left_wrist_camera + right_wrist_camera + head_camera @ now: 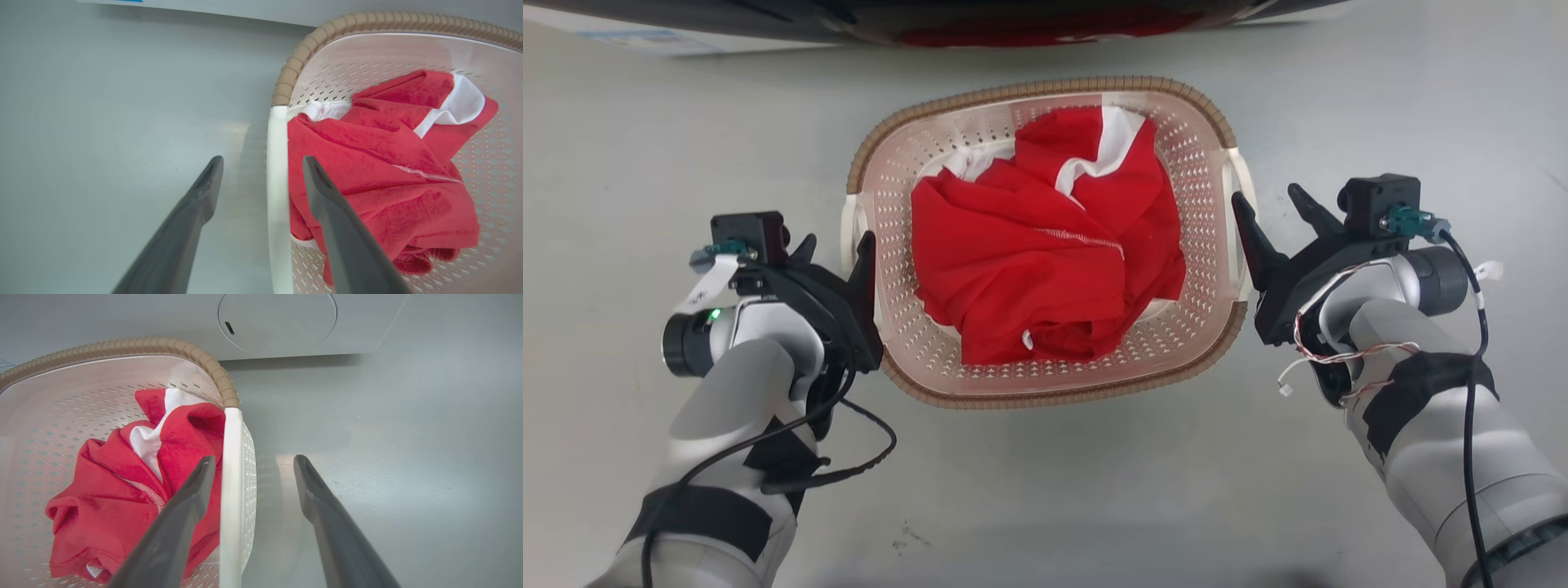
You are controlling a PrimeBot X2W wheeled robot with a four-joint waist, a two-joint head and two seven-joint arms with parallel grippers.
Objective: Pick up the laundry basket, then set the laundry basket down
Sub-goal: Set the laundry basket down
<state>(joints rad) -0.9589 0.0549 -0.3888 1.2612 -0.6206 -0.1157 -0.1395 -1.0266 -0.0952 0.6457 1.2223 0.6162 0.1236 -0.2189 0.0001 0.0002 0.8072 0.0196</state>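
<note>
So you have one laundry basket (pixel 1029 88) on the grey floor (pixel 1045 490), centred between the two arms, just below a dark band at the top of the head view. It has one brown woven-look rim and two white handles, one on each short side. Inside lies a crumpled red garment (pixel 1045 261) with white trim; you cannot tell whether it is one piece or more.

Your left gripper (pixel 838 242) is released. Its two dark fingers straddle the left handle (pixel 278 183), one inside the basket over the red cloth, one outside over the floor, with a gap on both sides of the handle.

Your right gripper (pixel 1265 193) is released too. It straddles the right handle (pixel 231 490): the inner finger lies close against the handle, and the outer finger stands well apart from it.

Beyond the basket, the right wrist view shows a white panel (pixel 367 326) carrying one round disc (pixel 278 322) with a small dark slot.

As for writing, one small white tag (pixel 707 286) hangs on the left wrist cable and one more (pixel 1486 269) on the right; their marks are too small to read. Blue print on a pale strip (pixel 629 37) at the top left of the head view is likewise too blurred to read.
</note>
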